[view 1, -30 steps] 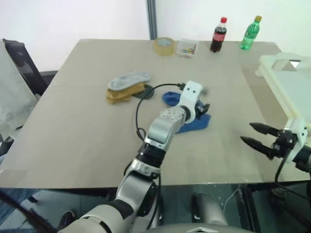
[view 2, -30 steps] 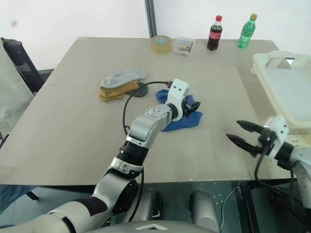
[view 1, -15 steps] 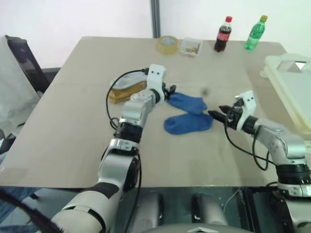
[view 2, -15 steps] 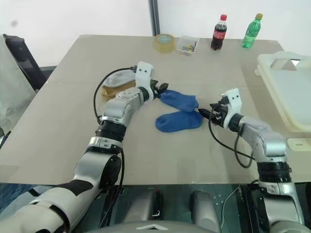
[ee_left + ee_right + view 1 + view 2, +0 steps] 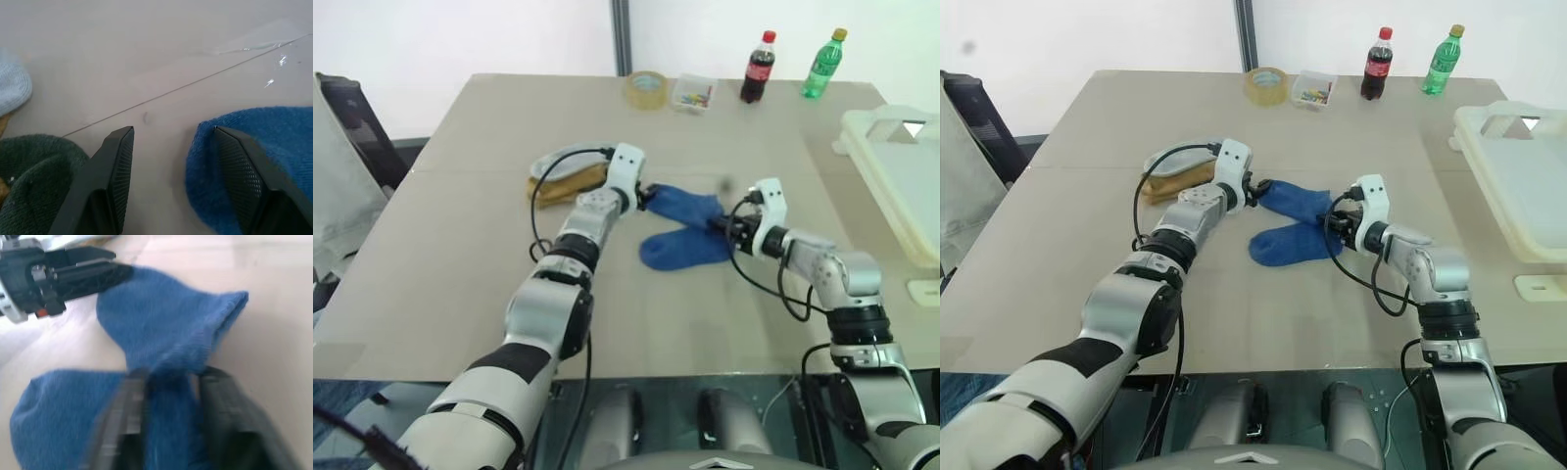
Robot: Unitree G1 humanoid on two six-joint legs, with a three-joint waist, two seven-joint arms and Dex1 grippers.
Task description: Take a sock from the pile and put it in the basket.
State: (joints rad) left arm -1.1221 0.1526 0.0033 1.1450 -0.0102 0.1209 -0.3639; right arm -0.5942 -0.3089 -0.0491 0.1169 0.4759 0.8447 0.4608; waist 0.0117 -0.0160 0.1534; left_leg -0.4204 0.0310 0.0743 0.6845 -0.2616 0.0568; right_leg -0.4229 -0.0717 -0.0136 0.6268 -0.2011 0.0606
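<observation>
Tabletop (image 5: 460, 245): right gripper (image 5: 168, 382) was closing on two socks at their overlapping cuffs; left gripper (image 5: 171, 166), released, straddled one sock's far end.

Bright, even daylight, soft shadows; the right wrist view is motion-blurred.

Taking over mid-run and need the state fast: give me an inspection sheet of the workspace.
Surface: tan table, taped seam across.
Job's things: two blue socks flat mid-table; pile of grey, mustard and green socks at their left; basket at right edge.
Clutter: tape roll, small clear box, cola bottle, green bottle at far edge.
Grippers: left gripper open, one finger on one blue sock; right gripper closing around the sock cuffs.
Cables: black wrist cables on both arms.
Surroundings: dark chair, white wall.
</observation>
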